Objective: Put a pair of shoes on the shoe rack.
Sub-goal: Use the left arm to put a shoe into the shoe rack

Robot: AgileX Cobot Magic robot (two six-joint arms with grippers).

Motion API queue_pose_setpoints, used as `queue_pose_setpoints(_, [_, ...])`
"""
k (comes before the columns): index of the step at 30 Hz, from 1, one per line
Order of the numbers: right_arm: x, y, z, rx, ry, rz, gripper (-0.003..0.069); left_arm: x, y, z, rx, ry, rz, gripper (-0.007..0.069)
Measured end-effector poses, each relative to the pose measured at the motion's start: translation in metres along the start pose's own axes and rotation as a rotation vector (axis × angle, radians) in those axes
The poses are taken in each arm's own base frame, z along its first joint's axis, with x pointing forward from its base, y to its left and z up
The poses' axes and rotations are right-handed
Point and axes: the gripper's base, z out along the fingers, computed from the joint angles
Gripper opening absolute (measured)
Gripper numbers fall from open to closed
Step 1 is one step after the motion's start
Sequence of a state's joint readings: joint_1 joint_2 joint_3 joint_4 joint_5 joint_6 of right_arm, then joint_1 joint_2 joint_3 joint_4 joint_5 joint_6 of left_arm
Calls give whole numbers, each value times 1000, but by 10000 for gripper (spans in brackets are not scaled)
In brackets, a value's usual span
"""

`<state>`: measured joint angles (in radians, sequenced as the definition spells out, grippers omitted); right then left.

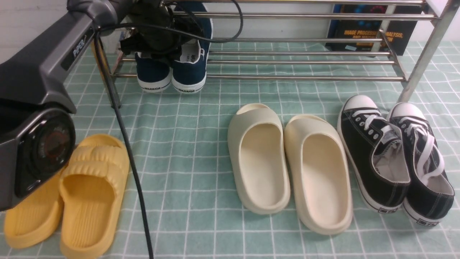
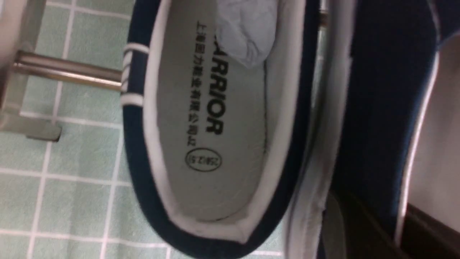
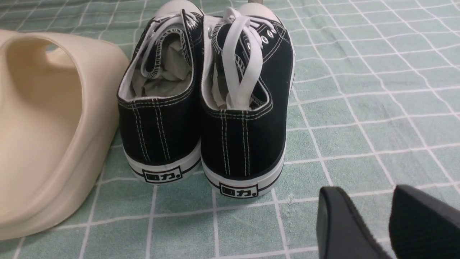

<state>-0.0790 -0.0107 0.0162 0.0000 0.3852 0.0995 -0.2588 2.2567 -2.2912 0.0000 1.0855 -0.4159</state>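
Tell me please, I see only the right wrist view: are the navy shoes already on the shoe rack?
Observer: Yes, both navy shoes sit on the shoe rack, on its lower bars at the left end.
Operator: Where is the left arm?
Observer: The left gripper is directly over those shoes; I cannot tell whether its jaws grip.
Operator: Is other footwear out of my sight?
Observer: Yes, yellow slides lie on the cloth at the robot's left.
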Motion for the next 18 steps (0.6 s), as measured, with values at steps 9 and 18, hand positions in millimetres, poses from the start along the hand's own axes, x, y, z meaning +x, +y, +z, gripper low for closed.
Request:
queue_pose_setpoints(9, [0, 0, 0, 0, 0, 0, 246, 0, -6, -3, 58, 5, -9, 299])
queue_pose_setpoints(18, [0, 0, 0, 0, 0, 0, 246, 1, -5, -46, 43, 44, 58, 308])
